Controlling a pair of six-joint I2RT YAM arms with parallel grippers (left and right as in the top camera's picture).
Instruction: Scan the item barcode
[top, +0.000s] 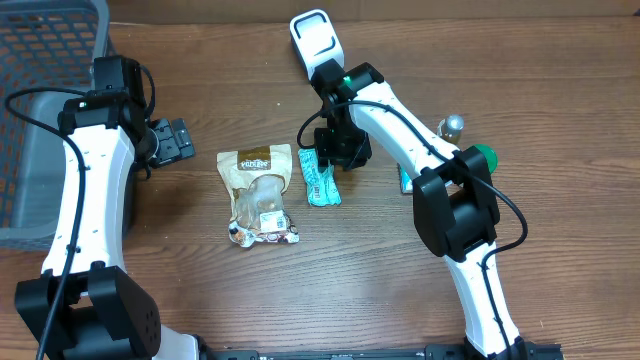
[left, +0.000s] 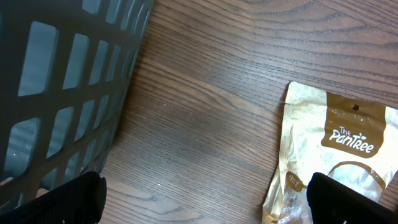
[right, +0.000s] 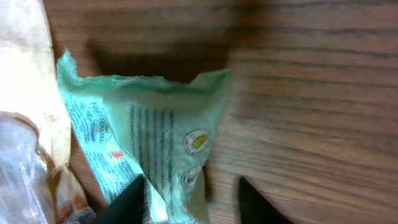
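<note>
Green packet (right: 155, 130) lies between right gripper's (right: 189, 202) parted jaws, apparently unheld; left gripper (left: 208, 202) gapes empty. Next: clamp, lift toward twelve-o'clock scanner (top: 315, 38).

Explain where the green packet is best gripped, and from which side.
Probably grip the green packet by its raised, crumpled end, coming straight down from above. It lies mostly flat on the table, so only that lifted fold gives something to pinch, and the tan pouch lies close along one long side.
</note>
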